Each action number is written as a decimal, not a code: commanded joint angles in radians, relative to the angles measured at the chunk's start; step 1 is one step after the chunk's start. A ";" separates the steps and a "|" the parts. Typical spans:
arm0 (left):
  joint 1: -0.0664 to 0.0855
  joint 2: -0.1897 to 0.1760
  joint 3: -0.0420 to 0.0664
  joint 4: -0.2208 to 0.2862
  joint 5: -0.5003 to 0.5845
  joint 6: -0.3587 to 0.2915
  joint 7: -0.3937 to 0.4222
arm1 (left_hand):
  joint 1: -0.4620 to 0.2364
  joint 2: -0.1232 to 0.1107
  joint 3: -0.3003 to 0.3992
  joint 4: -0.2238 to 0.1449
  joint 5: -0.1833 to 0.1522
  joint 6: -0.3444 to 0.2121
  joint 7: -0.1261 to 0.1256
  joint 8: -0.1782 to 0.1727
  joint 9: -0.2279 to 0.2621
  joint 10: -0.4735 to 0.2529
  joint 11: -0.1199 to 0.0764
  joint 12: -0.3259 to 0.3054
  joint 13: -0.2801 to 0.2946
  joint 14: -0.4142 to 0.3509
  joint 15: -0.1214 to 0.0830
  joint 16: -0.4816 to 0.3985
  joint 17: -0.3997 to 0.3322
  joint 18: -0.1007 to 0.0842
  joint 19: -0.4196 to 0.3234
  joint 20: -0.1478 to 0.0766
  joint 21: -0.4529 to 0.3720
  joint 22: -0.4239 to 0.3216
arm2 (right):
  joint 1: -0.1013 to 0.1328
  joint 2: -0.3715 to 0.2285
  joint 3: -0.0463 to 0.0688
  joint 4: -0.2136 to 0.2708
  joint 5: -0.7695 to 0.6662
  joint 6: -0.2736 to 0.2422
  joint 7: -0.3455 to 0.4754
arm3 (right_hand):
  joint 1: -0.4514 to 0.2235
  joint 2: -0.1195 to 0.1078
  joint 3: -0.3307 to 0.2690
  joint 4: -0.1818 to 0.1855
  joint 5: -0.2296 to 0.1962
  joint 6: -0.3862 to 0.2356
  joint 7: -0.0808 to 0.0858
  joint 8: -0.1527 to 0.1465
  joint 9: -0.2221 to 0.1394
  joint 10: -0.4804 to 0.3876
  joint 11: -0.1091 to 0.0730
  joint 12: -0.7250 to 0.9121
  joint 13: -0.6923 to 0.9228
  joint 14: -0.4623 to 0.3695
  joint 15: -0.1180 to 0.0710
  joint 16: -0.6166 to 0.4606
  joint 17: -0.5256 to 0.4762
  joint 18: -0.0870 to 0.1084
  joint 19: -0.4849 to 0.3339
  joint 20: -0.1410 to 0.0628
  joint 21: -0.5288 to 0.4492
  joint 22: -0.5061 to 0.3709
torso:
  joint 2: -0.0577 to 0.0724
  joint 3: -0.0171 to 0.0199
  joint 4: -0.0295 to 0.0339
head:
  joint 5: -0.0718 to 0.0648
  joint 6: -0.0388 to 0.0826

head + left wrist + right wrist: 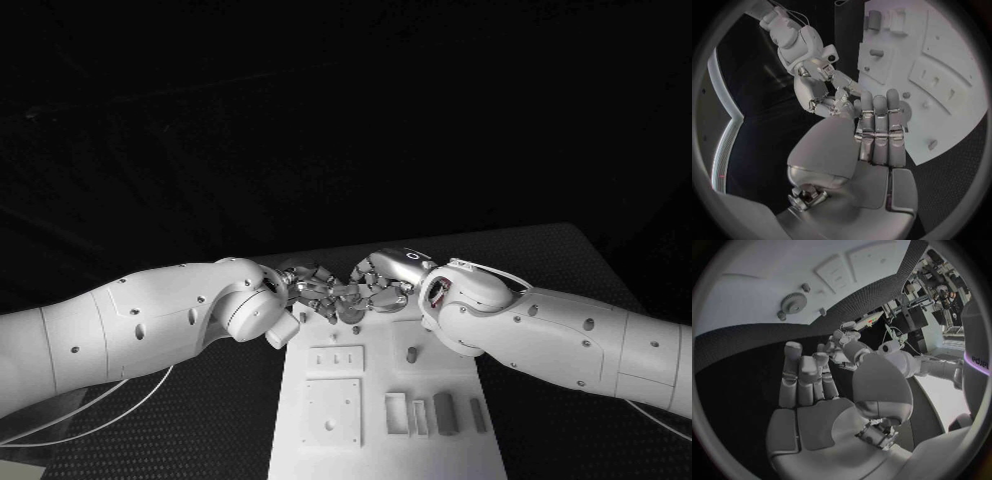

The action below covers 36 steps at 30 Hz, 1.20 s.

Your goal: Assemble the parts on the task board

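The white task board (378, 440) lies in the middle of the table. My two hands meet above its far end. The left hand (309, 287) and the right hand (389, 283) have their fingertips touching each other. In the left wrist view the left hand (877, 127) has straight fingers and a bare palm, with the right hand (824, 92) just beyond them. In the right wrist view the right hand (807, 377) is stretched out the same way, facing the left hand (847, 346). I see no part in either hand. Grey parts (444, 412) lie on the board, and a short peg (413, 353) stands in it.
A raised square plate (332, 410) and a smaller slotted plate (335, 360) sit on the board's left side. A round gear-like piece (792, 303) and small pegs (806, 287) stand near the board's far end. Black table (216, 420) flanks the board on both sides.
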 commanded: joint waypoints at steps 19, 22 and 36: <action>0.001 -0.021 0.002 -0.023 -0.210 0.174 -0.131 | 0.014 0.015 -0.015 -0.001 0.006 0.073 -0.067 -0.025 0.509 -0.031 -0.006 0.065 0.051 -0.026 -0.006 0.065 -0.005 0.004 -0.002 -0.014 0.014 0.044 | -0.001 -0.119 0.071 0.009 0.188 -0.033 0.048 | -0.013 -0.016 -0.038 0.003 0.001 -0.065 0.030 -0.035 -0.021 -0.025 0.026 -0.015 -0.010 -0.032 0.021 -0.008 0.000 0.013 -0.027 0.012 -0.017 0.012 | -0.001 0.0013 -0.0036 | 0.005 -0.004; 0.001 -0.021 0.002 -0.024 -0.256 0.219 -0.195 | 0.028 0.018 -0.011 -0.003 0.008 0.076 -0.069 -0.030 0.522 -0.034 -0.010 0.077 0.060 -0.027 -0.009 0.080 -0.008 0.005 0.000 -0.017 0.018 0.053 | 0.004 -0.123 0.097 -0.021 0.291 -0.033 0.052 | -0.012 -0.014 -0.039 0.003 0.002 -0.063 0.030 -0.034 -0.021 -0.026 0.026 -0.015 -0.011 -0.032 0.020 -0.008 0.001 0.013 -0.027 0.012 -0.017 0.012 | -0.001 0.0017 -0.0036 | 0.005 -0.007; -0.007 0.037 -0.021 -0.040 -0.469 0.213 -0.307 | -0.006 0.012 -0.018 0.000 0.007 0.115 -0.085 -0.042 0.587 -0.018 -0.030 0.140 0.098 -0.013 -0.027 0.160 -0.021 0.008 0.028 -0.033 0.045 0.105 | 0.066 -0.095 0.162 -0.146 0.439 -0.057 0.090 | -0.008 0.003 -0.043 -0.001 0.001 -0.060 0.028 -0.033 -0.023 -0.026 0.025 -0.013 -0.012 -0.034 0.019 -0.006 0.002 0.013 -0.026 0.012 -0.017 0.013 | -0.002 0.0006 0.0061 | -0.001 -0.038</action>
